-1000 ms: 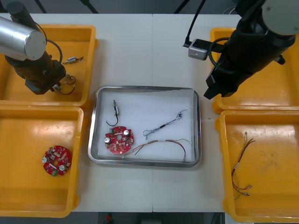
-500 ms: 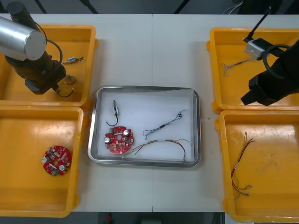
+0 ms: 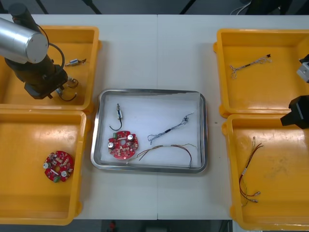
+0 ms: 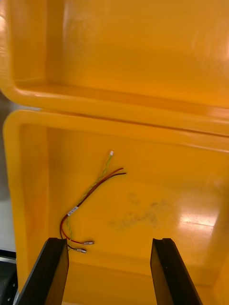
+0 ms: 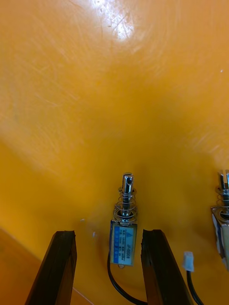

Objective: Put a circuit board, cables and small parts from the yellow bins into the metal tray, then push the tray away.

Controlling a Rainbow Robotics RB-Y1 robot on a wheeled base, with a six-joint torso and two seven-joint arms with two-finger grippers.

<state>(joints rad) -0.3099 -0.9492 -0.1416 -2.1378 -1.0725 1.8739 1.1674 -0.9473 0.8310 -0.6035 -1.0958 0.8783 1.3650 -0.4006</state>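
In the far left yellow bin (image 3: 29, 99), a small metal part (image 5: 124, 233) with a spring and a black lead lies on the floor. My left gripper (image 5: 108, 233) stands open astride it, with a gap on one side. A second small metal part (image 5: 222, 224) lies beside the outer finger. The metal tray (image 3: 149, 91) holds a red circuit board (image 3: 122, 145), a blue and white cable (image 3: 169, 129), a red and yellow cable (image 3: 166, 150) and a small metal part (image 3: 119, 115). My right gripper (image 4: 109, 240) hangs open over the near right bin (image 4: 28, 190), close to a red and yellow cable (image 4: 90, 190).
Another circuit board (image 3: 58, 166) lies in the near left bin (image 3: 82, 145). One small metal part (image 3: 76, 62) sits deeper in the far left bin. The far right bin (image 3: 219, 72) holds a thin cable (image 3: 248, 64). My right arm (image 3: 299, 111) is at the table's right edge.
My right arm has swung from beside the tray's far right corner out to the right edge of the table. The left arm has stayed over the far left bin.
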